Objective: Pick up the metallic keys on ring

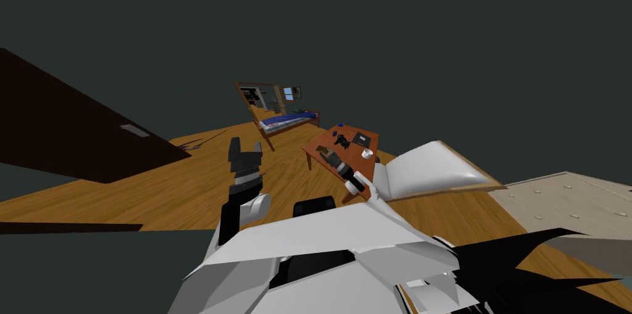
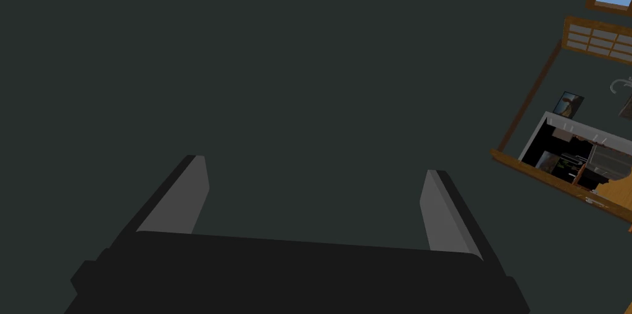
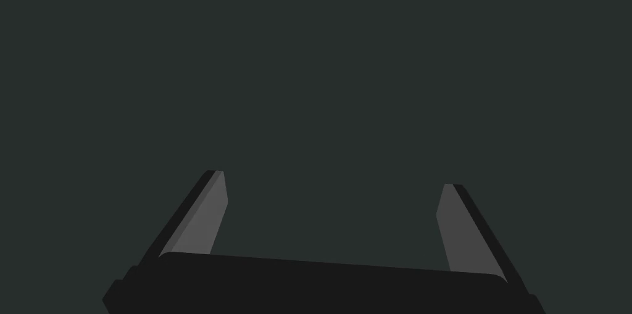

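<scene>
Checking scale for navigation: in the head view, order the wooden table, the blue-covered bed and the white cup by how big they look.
1. wooden table, looks slightly larger, probably only because it is nearer.
2. blue-covered bed, farther off.
3. white cup on the table, smallest.

The floor [image 1: 154, 187] and the table [image 1: 327, 139] are smooth, matt wood.

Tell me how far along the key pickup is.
Nothing done yet. Left gripper and right gripper are both open and empty. Still to do: find the keys, too small to tell among the things on the brown table, then reach and grasp them.
</scene>
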Tool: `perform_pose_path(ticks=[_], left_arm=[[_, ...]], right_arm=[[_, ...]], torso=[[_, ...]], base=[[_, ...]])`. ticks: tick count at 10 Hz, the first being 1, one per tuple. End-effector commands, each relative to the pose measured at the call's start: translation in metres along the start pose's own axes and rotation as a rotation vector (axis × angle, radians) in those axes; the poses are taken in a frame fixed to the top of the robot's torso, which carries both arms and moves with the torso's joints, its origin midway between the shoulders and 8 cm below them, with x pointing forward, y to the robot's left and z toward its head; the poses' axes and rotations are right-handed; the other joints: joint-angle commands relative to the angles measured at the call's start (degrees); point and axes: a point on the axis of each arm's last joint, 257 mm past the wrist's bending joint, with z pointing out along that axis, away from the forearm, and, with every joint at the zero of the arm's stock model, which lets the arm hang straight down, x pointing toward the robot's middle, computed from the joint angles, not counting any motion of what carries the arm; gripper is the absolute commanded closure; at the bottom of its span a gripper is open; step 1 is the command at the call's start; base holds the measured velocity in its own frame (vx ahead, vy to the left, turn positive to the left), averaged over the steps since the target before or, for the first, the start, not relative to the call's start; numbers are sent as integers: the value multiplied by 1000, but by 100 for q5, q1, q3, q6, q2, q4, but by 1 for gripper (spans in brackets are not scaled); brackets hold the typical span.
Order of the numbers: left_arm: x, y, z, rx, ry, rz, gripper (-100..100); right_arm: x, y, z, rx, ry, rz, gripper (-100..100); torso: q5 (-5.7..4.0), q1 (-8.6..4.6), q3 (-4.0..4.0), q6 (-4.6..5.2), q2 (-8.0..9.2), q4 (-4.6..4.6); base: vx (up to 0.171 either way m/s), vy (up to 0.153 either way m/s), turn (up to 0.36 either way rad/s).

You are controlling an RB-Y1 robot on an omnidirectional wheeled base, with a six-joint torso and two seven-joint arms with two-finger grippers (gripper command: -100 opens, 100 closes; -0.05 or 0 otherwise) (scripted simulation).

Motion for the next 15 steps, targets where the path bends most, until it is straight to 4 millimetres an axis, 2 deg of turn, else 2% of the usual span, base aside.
perform_pose_path(ticks=[1, 3, 4, 5, 7, 8, 11, 12, 15], left_arm=[[0, 0, 0, 0, 0, 0, 0], [0, 0, 0, 0, 0, 0, 0], [0, 0, 0, 0, 0, 0, 0], [0, 0, 0, 0, 0, 0, 0], [0, 0, 0, 0, 0, 0, 0], [0, 0, 0, 0, 0, 0, 0], [0, 0, 0, 0, 0, 0, 0], [0, 0, 0, 0, 0, 0, 0], [0, 0, 0, 0, 0, 0, 0]], right_arm=[[21, -9, -4, 9, 54, -63, -100], [48, -20, -11, 2, 137, -158, -100], [69, -28, -17, -13, 209, -234, -100], [74, -33, -20, -7, 221, -259, -100], [100, -48, -33, -18, 307, -360, -100], [100, -48, -33, -18, 307, -360, -100], [140, -77, -61, -55, 463, -549, -100], [145, -83, -66, -49, 480, -563, -100], [171, -113, -95, -99, 616, -745, -100]], torso=[[0, 0, 0, 0, 0, 0], [0, 2, -2, 0, -3, -1], [0, 1, -2, 4, -3, -1], [1, 3, -3, 1, -5, -1], [0, 2, -3, 2, -5, -1], [0, 0, -3, 4, -4, -1], [0, 1, -3, 5, -5, -1], [1, 3, -4, 2, -8, -1], [1, 4, -5, 5, -8, -2]], base=[[4, 12, 91], [9, 17, 108], [15, 26, 139], [17, 18, 95], [16, 16, 97], [10, 4, 3], [20, 20, 114], [27, 16, 69], [33, 27, 104]])
